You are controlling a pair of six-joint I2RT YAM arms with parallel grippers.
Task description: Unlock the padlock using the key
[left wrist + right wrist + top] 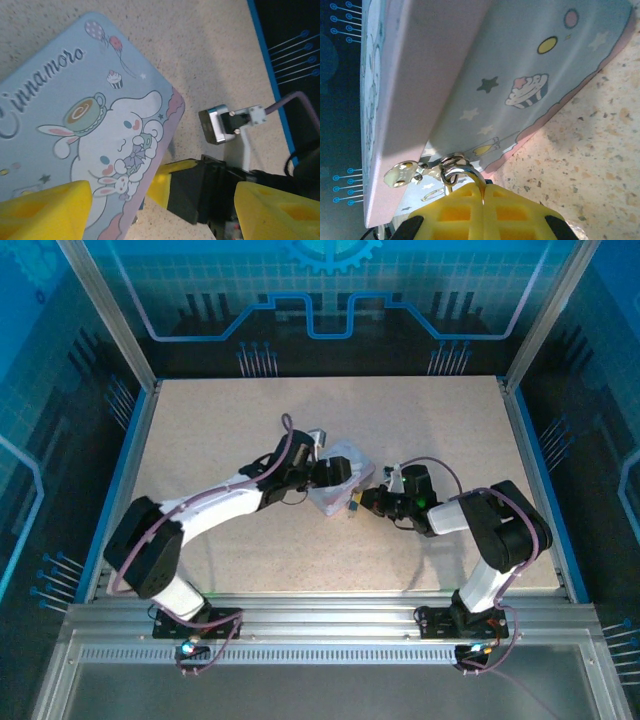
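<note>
Left gripper: spread wide over tin corner
Right gripper: clenched on metal ring — at tin's edge
Table: open room all round

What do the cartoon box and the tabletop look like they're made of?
The box looks like thin painted metal, a tin: smooth printed face, crisp folded edge. The tabletop looks like matte speckled composite or laminate: beige with dark flecks.

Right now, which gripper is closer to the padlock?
Right. The right gripper, fingers closed, sits just beside the padlock at the tin's edge. The left gripper hangs open over the tin's corner, farther off.
</note>
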